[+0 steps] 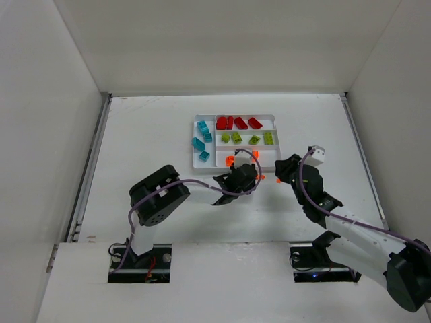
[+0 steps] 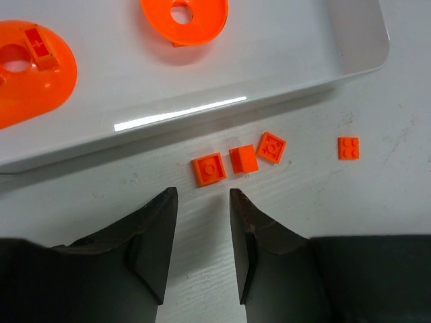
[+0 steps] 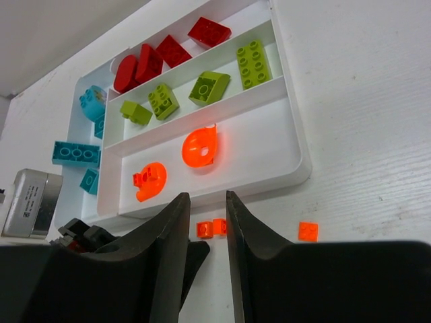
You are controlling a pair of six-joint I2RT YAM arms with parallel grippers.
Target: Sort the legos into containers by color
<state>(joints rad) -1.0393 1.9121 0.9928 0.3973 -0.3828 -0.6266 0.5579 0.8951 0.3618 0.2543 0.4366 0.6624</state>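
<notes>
The white tray (image 1: 272, 118) holds teal bricks (image 1: 201, 141) in its short section, red bricks (image 1: 236, 122), lime green bricks (image 1: 246, 138) and two round orange pieces (image 1: 231, 160) in the long sections. Several tiny orange bricks (image 2: 208, 169) lie on the table just outside the tray's near rim (image 2: 202, 114); they also show in the right wrist view (image 3: 205, 229). My left gripper (image 2: 202, 202) is open and empty, its tips just short of the nearest tiny brick. My right gripper (image 3: 206, 202) is open and empty, above the same bricks.
One tiny orange brick (image 2: 348, 148) lies apart to the right, also seen in the right wrist view (image 3: 308, 231). The left gripper's finger (image 3: 196, 252) shows under my right jaws. The two grippers (image 1: 248, 179) (image 1: 284, 168) are close together by the tray's near right corner. White walls surround the table.
</notes>
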